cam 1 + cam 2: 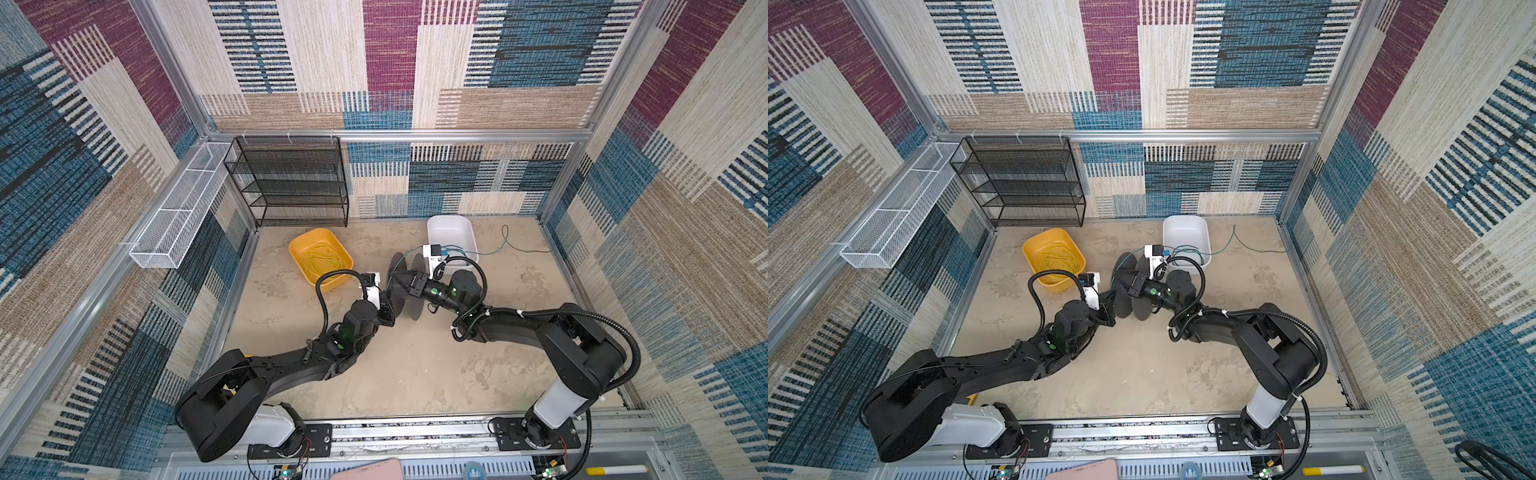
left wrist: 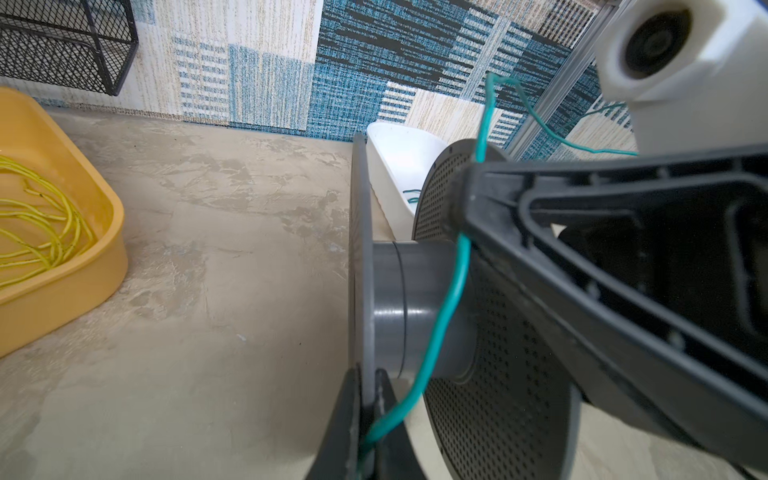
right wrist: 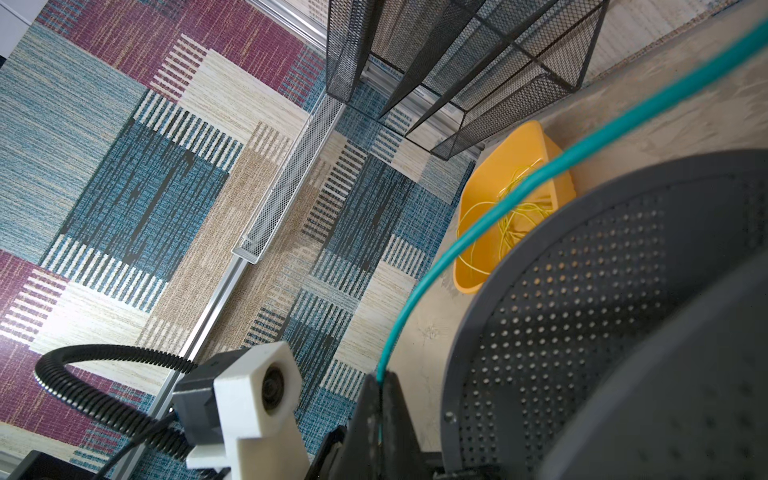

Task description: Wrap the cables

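Note:
A grey spool [image 1: 417, 299] with two perforated flanges stands on edge mid-floor. The cables show as one thin teal wire [image 2: 451, 291]. It runs from the white bin, over the spool's core [image 2: 419, 307], and trails loose on the floor [image 1: 524, 250]. My left gripper [image 2: 368, 374] is shut on the rim of the spool's near flange, with the teal wire pinched in beside it. My right gripper [image 3: 380, 376] is shut on the same wire [image 3: 498, 199] just above the spool. In both top views the two grippers [image 1: 386, 303] [image 1: 394, 276] meet at the spool [image 1: 1142, 305].
A yellow bin [image 1: 297, 249] holding loose yellow-green wire [image 1: 322, 259] sits left of the spool. Behind the spool is a white bin [image 1: 451, 226]. A black mesh rack [image 1: 291, 183] stands at the back left, and a white mesh basket [image 1: 174, 216] hangs on the left wall.

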Robot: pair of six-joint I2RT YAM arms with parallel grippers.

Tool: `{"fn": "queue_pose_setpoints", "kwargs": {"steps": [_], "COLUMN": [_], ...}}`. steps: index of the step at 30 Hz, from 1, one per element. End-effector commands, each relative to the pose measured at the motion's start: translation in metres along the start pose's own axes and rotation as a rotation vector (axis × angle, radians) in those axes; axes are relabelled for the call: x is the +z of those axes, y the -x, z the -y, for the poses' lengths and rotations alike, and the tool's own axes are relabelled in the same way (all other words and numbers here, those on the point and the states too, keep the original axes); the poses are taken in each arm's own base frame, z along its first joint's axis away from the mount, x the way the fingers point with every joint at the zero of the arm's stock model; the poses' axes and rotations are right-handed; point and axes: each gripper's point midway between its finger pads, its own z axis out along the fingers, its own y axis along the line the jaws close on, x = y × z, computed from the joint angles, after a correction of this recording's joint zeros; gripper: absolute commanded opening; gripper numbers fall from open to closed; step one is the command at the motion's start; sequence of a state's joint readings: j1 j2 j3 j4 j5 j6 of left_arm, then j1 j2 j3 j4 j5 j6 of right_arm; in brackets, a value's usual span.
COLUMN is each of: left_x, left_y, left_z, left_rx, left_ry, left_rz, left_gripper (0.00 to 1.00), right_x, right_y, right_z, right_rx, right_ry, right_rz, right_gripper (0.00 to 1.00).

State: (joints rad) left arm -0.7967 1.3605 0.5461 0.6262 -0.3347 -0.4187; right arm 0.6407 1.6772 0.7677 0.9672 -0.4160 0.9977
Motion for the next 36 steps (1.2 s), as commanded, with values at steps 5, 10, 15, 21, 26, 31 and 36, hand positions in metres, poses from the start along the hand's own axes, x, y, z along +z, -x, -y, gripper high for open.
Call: {"fn": "queue_pose_setpoints", "kwargs": {"steps": [5, 10, 15, 21, 26, 31, 36], "left_x": [-0.002, -0.009, -0.017, -0.016, -0.016, -0.012, -0.010], "left_y": [0.020, 0.019, 0.014, -0.001, -0.004, -0.002, 0.002], "left_z": [0.007, 0.002, -0.001, 0.001, 0.001, 0.001, 0.002], "left_rx": [0.020, 0.103, 0.191, 0.215, 0.227, 0.233, 0.233], "left_ry": [-0.019, 0.023, 0.036, -0.003, -0.013, -0.002, 0.001], "left_rz": [0.053, -0.017, -0.082, -0.123, -0.121, -0.112, -0.101], "left_gripper": [0.08, 0.09, 0.12, 0.22, 0.29, 0.32, 0.33], "right_x": [0.000, -0.004, -0.007, -0.007, -0.006, -0.005, -0.010], "right_y": [0.005, 0.005, 0.004, 0.005, 0.009, 0.011, 0.019], "right_z": [-0.006, -0.008, 0.002, 0.009, 0.002, 0.000, 0.002], "right_rx": [-0.011, -0.020, -0.026, -0.018, -0.032, -0.037, -0.060], "right_ry": [0.020, 0.012, -0.021, -0.019, -0.003, 0.004, -0.013], "right_rz": [0.018, 0.021, 0.029, 0.031, 0.034, 0.039, 0.054], "right_gripper": [0.00, 0.00, 0.00, 0.00, 0.00, 0.00, 0.00]}}
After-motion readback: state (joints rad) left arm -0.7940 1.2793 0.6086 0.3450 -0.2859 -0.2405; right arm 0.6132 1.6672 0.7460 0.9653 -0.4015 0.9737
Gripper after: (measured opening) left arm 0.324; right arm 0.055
